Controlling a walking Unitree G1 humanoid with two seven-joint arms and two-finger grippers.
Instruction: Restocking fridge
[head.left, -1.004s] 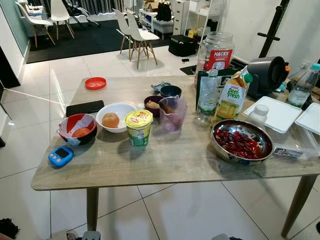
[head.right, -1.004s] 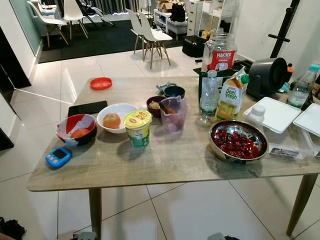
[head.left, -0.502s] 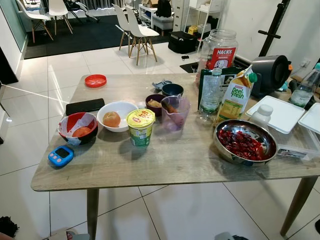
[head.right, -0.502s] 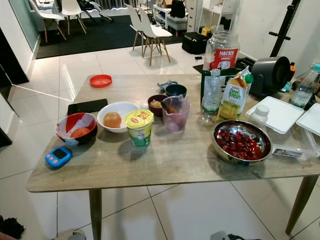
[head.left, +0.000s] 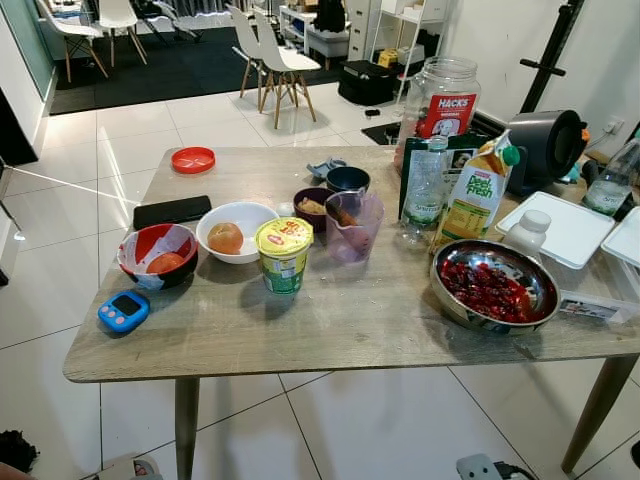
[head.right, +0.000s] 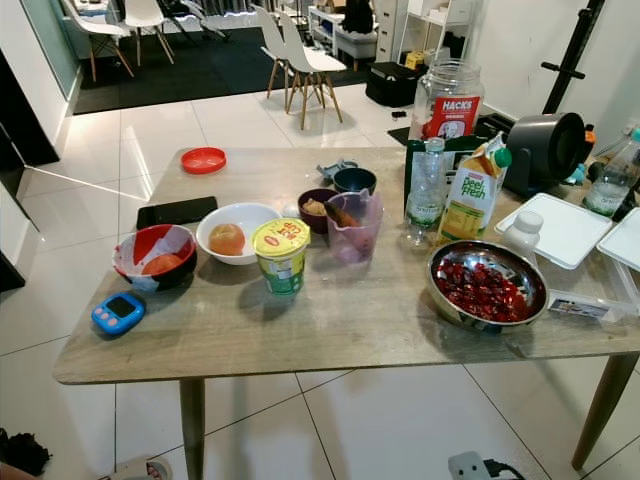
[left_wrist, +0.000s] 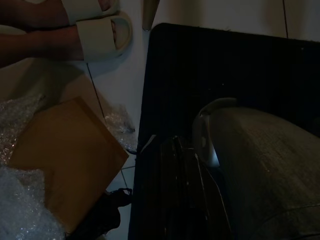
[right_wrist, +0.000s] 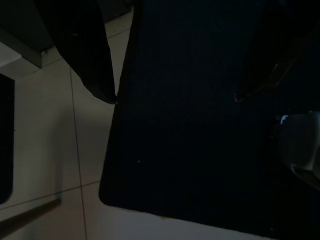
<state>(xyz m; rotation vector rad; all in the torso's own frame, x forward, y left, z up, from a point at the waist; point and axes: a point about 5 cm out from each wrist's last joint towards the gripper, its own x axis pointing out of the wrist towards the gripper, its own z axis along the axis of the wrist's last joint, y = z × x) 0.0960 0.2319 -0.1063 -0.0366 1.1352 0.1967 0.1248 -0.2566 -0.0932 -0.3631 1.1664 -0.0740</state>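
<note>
From my head, a wooden table (head.left: 330, 320) stands ahead on white tile, white chairs (head.left: 270, 55) beyond. The juice carton (head.left: 478, 195) stands beside a water bottle (head.left: 424, 190), behind a steel bowl (head.left: 492, 290) of red fruit; the container (head.left: 625, 240) is cut off. My left jaws' view is dim: cardboard (left_wrist: 65, 160), someone's sandal (left_wrist: 102, 35); whether they're apart, I can't tell. My right jaws (right_wrist: 172, 100) hang spread over a dark mat (right_wrist: 190, 165).

Table (head.left: 330, 330), cup (head.left: 284, 255) before bowl (head.left: 236, 230) (fruit inside), carton (head.left: 478, 195) right
</note>
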